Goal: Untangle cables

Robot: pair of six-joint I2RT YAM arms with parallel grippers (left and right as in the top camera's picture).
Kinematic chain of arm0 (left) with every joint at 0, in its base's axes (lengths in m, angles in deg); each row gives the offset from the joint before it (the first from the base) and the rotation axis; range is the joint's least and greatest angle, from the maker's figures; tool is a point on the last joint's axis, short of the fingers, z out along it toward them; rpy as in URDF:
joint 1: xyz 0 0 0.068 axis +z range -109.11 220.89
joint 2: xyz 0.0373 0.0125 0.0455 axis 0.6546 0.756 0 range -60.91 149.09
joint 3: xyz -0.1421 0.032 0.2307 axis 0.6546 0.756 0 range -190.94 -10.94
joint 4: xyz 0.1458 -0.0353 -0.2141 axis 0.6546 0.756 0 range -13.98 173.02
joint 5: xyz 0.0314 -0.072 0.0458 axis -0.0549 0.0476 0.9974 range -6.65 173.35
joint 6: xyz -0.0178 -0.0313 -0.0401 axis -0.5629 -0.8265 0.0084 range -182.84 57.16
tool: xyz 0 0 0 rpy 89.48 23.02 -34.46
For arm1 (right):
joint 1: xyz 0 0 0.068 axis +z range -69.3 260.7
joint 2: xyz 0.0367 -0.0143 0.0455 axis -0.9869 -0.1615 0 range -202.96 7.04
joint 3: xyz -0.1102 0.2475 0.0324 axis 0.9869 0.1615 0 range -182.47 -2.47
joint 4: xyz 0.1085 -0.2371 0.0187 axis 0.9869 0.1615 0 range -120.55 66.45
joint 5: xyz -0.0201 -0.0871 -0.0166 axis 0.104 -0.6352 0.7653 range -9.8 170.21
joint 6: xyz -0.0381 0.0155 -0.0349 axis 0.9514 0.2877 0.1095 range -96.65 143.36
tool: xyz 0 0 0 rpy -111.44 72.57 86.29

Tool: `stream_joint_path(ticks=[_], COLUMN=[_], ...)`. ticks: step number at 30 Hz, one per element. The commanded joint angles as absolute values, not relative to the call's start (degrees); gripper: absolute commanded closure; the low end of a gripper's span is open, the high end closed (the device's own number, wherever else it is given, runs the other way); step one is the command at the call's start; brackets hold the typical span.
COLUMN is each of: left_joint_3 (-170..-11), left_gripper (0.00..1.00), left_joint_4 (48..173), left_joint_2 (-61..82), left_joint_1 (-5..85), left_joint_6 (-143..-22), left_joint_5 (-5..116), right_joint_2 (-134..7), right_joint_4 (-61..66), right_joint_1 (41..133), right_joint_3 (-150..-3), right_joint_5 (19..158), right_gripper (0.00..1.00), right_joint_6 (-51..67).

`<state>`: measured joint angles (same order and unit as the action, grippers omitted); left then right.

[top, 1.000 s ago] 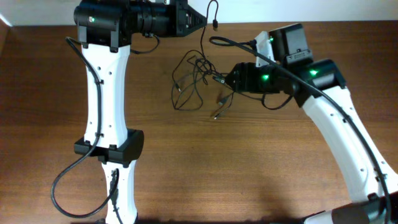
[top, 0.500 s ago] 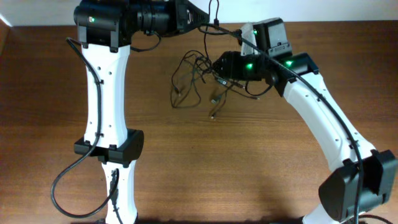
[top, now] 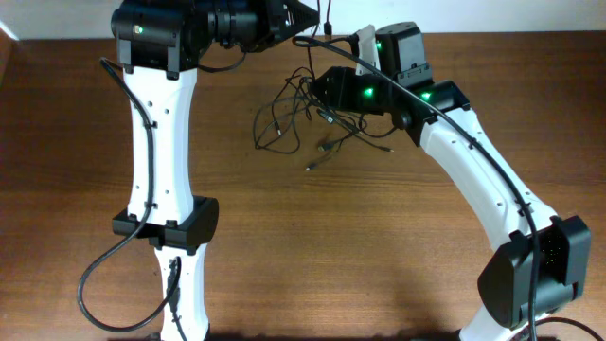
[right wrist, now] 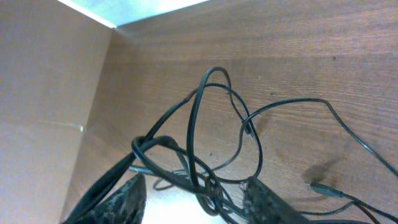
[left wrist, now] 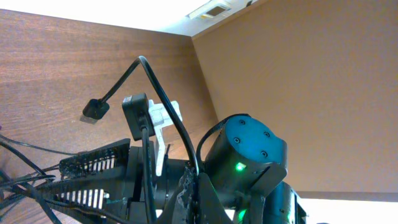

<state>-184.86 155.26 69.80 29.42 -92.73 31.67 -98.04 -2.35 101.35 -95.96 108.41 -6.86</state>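
The cables (top: 284,118) are a knotted clump of thin black cords at the back middle of the wooden table. One strand rises from the clump to my left gripper (top: 305,21), which is shut on it near the far edge. In the left wrist view that strand (left wrist: 163,93) arcs up from the shut jaws (left wrist: 198,199) to a small plug (left wrist: 94,112). My right gripper (top: 320,95) is at the clump's right side. In the right wrist view its fingers (right wrist: 199,202) are half open with several looped strands (right wrist: 196,124) between them.
A loose plug end (top: 311,166) lies in front of the clump and another thin end (top: 388,149) trails to the right. The table's far edge and a pale wall (top: 530,14) are just behind both grippers. My right arm's body (left wrist: 249,146) shows in the lower middle of the left wrist view.
My right gripper has moved left and toward the far edge into the clump. The clump and its loose plug have shifted a little left. The left gripper has barely moved.
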Motion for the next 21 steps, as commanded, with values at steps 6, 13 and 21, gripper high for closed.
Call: stream_joint_path(ticks=[6,13,21], left_joint_3=[-186.2,-186.2,-186.2], left_gripper=[1.00,1.00,1.00], left_joint_4=[158.4,159.3,159.3], left_joint_2=[69.3,69.3,69.3], left_joint_1=[29.1,29.2,28.9], left_joint_6=[-93.7,-93.7,-93.6], left_joint_5=[28.6,28.6,27.6], right_joint_2=[-99.1,-99.2,-103.2], right_joint_4=[-5.6,-5.2,-2.1], right_joint_1=[104.3,104.3,104.3], right_joint_3=[-96.4,-96.4,-96.2], right_joint_5=[96.0,98.5,105.4], right_gripper=[0.79,0.96,0.49], right_joint_6=[-7.6,-7.6,-10.1])
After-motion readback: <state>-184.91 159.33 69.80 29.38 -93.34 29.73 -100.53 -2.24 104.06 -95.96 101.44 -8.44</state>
